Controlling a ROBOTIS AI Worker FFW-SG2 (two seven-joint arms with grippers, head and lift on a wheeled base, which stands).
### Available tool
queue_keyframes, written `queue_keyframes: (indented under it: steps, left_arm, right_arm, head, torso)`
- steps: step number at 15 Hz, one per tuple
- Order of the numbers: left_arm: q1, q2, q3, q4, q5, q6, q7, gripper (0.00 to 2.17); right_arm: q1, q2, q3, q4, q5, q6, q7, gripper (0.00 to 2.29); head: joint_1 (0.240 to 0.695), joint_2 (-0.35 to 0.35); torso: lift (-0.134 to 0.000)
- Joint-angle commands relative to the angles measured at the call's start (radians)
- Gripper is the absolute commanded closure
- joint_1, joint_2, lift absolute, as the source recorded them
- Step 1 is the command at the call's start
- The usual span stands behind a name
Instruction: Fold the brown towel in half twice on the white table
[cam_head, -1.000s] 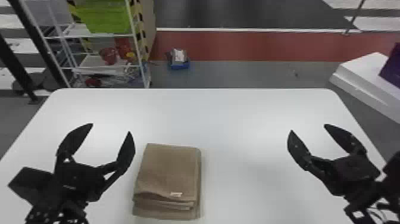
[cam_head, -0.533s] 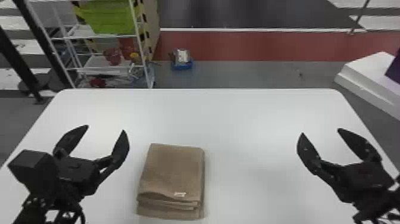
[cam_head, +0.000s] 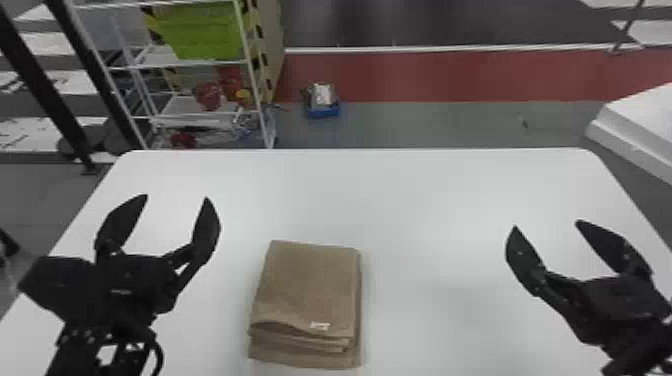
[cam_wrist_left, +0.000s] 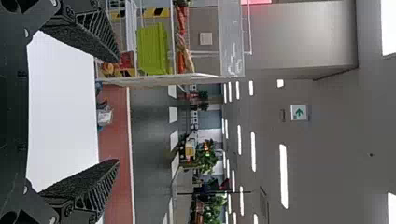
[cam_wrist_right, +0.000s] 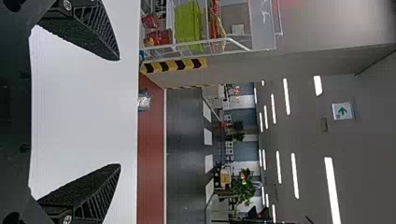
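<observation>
On one white table (cam_head: 450, 200), one folded towel (cam_head: 307, 285) between two spread pincers (cam_head: 176, 197)

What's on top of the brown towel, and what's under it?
On the brown towel I see a small white label by its near edge. The towel lies on the white table; anything between them is covered, so I can't tell.

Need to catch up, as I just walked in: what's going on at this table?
The robot isn't handling anything at this moment. The brown towel lies on the white table, folded into a layered rectangle with a small pale label on top. The left gripper is open to its left, the right gripper open farther off to its right. The folding looks finished, though I can't count the folds for certain.
</observation>
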Motion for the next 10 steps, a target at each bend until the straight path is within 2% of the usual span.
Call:
queue_keyframes:
  steps: [1,10]
  left_arm:
    - [-0.003,-0.004,0.000,0.005,0.001,0.001,-0.004,0.15]
    - [-0.023,-0.004,0.003,0.014,0.001,0.029,-0.026,0.15]
  right_arm:
    - [-0.006,0.000,0.006,0.000,0.006,0.009,-0.004,0.07]
    - [-0.026,0.000,0.013,0.000,0.025,0.040,-0.007,0.07]
  head:
    - [0.695,0.071]
    - [0.695,0.073]
  torso:
    - [-0.124]
    - [-0.124]
